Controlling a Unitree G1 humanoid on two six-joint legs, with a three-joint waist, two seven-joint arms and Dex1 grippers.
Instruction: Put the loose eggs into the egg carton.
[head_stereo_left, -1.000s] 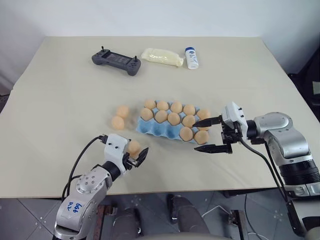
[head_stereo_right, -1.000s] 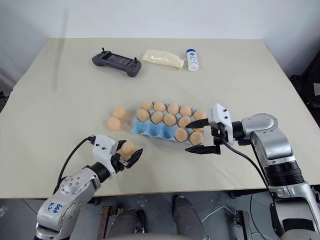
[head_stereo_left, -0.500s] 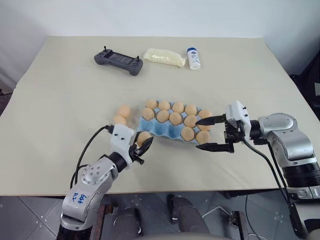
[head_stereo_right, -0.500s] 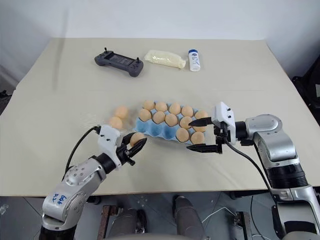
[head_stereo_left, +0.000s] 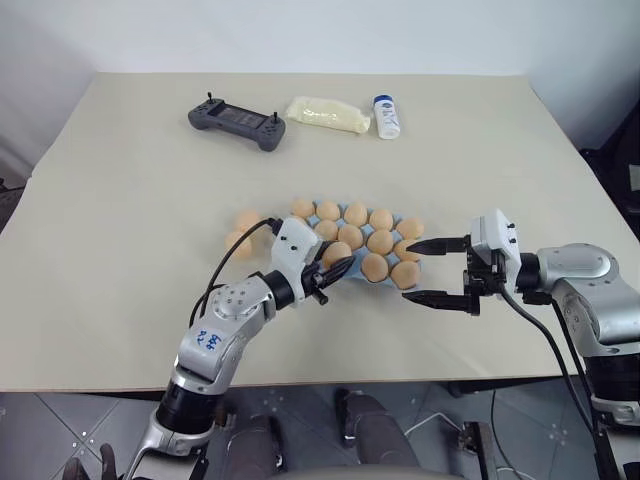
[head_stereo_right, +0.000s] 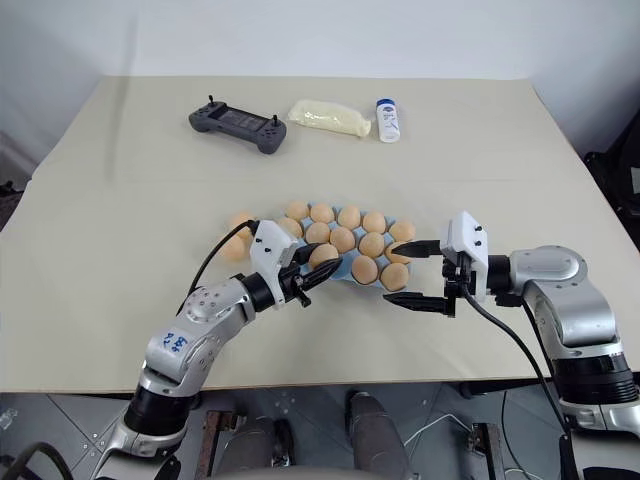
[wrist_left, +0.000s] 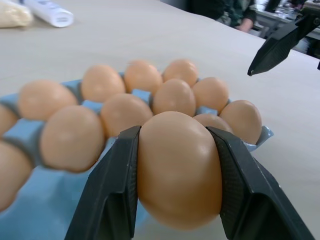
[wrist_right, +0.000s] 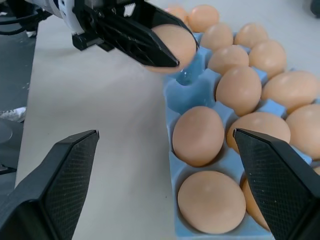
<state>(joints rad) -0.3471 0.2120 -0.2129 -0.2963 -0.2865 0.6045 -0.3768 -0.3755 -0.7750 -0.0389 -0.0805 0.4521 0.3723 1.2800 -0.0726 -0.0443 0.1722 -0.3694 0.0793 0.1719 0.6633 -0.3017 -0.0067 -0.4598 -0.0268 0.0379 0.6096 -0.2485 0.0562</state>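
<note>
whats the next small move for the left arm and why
Probably ease the left gripper a little further over the egg carton and lower its egg into an empty near-row cup. The fingers are clamped on the egg, which hangs just above the carton's near corner, not yet seated.

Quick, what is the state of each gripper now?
Left gripper: closed on an egg, over the egg carton.
Right gripper: open, holding nothing.

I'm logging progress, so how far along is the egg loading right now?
Most cups of the egg carton already hold eggs. The left claw is shut on an egg above the carton's near-left cups. The right claw waits open beside the carton. Two loose eggs remain on the table.
</note>
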